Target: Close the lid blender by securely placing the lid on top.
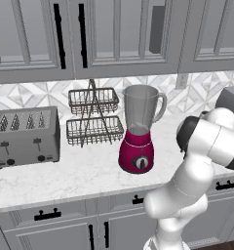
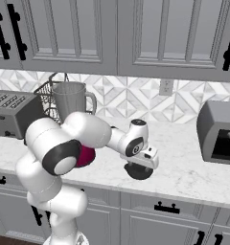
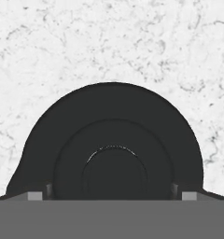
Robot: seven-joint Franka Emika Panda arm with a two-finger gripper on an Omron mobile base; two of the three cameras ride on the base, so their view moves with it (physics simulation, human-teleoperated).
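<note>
The blender [image 1: 138, 132] stands on the counter, a clear grey jar with an open top on a magenta base. In the right base view its jar [image 2: 71, 101] rises behind my arm, which hides part of the base. The lid [image 2: 137, 175], a flat black disc, lies on the counter to the blender's right. My gripper [image 2: 138, 167] is low over it, pointing down. In the hand view the lid [image 3: 111, 130] sits close below, and the gripper [image 3: 111, 195] is open with a fingertip at each side of the disc.
A grey four-slot toaster [image 1: 26, 136] and a two-tier wire basket rack [image 1: 93, 117] stand left of the blender. A grey box-shaped appliance [image 2: 220, 131] sits at the counter's right end. Wall cabinets hang above, and the counter's front edge [image 2: 174, 194] runs just before the lid.
</note>
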